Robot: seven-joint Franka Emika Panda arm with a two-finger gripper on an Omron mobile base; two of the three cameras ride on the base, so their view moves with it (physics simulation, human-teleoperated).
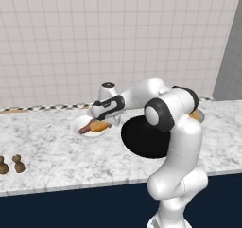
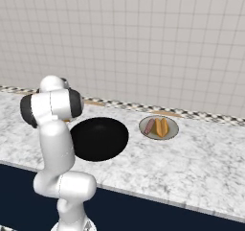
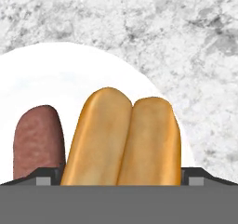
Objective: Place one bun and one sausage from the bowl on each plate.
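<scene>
Hovering low over white plate (image 3: 56, 74), fingers (image 3: 44, 175) spread either side of the bun (image 3: 122, 139); lifting carelessly may nudge the bun or sausage (image 3: 38, 139) off the plate

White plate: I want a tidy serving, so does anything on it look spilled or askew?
Nothing stands out. The bun and sausage lie side by side inside the white plate, nothing spilled.

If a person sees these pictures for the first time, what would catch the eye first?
Probably the wide black bowl at the middle of the marble counter, dark against the pale stone. Next, the white plate under the open gripper, with a bun and a sausage lying side by side. A second plate right of the bowl also holds food.
</scene>
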